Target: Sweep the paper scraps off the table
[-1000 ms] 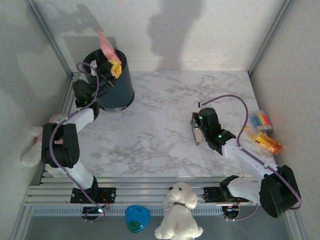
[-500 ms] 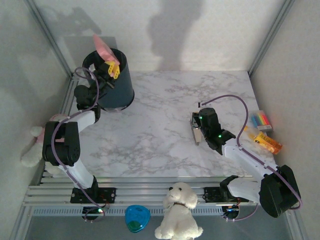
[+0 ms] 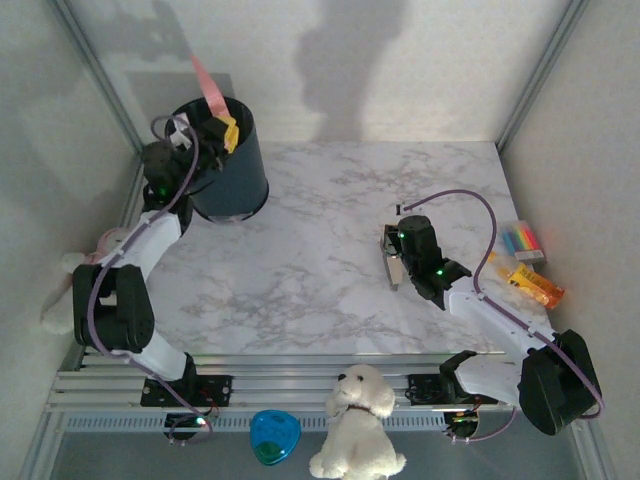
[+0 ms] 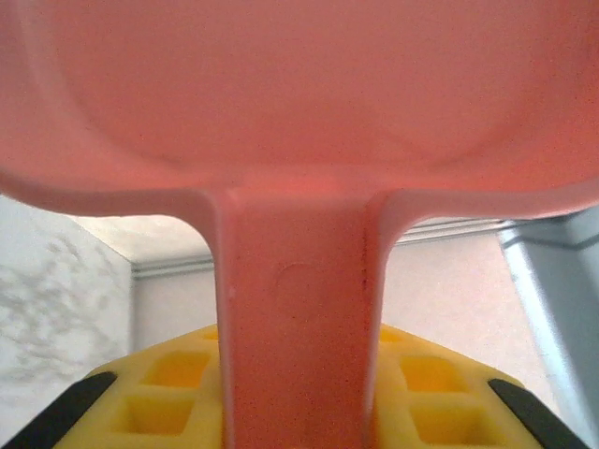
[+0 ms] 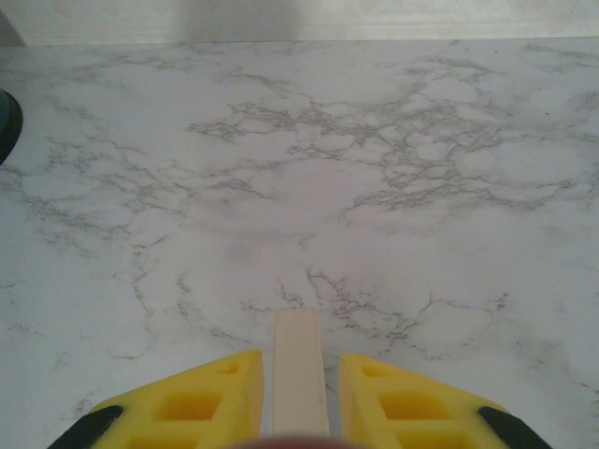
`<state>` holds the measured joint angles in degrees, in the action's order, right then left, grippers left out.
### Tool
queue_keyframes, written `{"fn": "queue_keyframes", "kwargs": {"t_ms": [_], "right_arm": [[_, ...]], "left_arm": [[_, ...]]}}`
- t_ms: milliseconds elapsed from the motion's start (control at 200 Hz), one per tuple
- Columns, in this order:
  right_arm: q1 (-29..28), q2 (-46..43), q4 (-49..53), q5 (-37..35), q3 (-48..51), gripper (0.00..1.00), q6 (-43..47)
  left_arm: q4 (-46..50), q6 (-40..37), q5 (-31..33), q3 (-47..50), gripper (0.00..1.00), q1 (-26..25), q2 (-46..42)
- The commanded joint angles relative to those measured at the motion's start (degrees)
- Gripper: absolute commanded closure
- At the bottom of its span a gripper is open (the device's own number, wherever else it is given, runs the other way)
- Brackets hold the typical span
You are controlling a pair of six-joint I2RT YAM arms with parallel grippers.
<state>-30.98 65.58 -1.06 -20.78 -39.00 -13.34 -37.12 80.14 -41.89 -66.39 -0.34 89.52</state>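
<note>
1. Pink dustpan (image 3: pixel 208 85), top view, upper left of frame: a second ago it showed its broad face over the dark bin (image 3: pixel 232 170). Now it stands edge-on, a thin steep strip above the rim, and the left pincer has turned a little. The left pincer (image 3: pixel 228 133) is clamped narrow on its handle. I judge the paper scraps have been tipped into the bin, though its inside is too dark to tell. The marble worktop (image 3: pixel 330 250) lies white and grey between the arms. The right pincer (image 3: pixel 392 262), right of centre, hasn't moved.
2. Left wrist: the pan's pink back spans the top of frame, and the handle runs down between the yellow fingers (image 4: pixel 168 402), gripped tight.
3. Right wrist: the pincer is closed on a pale slat (image 5: pixel 299 360) at bottom centre, low over veined marble. Sweeping looks nearly finished to me; what remains is setting the tools down.
</note>
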Motion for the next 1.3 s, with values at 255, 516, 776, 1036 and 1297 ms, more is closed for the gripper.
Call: {"fn": "queue_keyframes", "kwargs": {"t_ms": [255,516,776,1036,1297], "right_arm": [[0.33,-0.1,-1.0,-0.68,0.42,1.0,-0.89],[0.38,-0.24,-0.96,-0.66,0.17,1.0,-0.82],[0.39,-0.54,-0.7,-1.28,0.33,1.0,-0.57],[0.37,-0.93,-0.52,-2.12,0.53,1.0,-0.5],[0.39,-1.8,-0.24,-3.27,1.01,1.0,-0.27]], "left_arm": [[38.73,-36.54,6.26,-15.9,1.0,-5.32,-1.26],[57.06,-54.51,17.01,-27.48,1.0,-13.51,3.58],[66.63,-63.79,28.45,-34.46,1.0,-20.38,8.24],[74.43,-70.16,37.81,-40.45,1.0,-25.77,13.49],[81.3,-75.7,44.48,-44.89,1.0,-29.93,18.67]]}}
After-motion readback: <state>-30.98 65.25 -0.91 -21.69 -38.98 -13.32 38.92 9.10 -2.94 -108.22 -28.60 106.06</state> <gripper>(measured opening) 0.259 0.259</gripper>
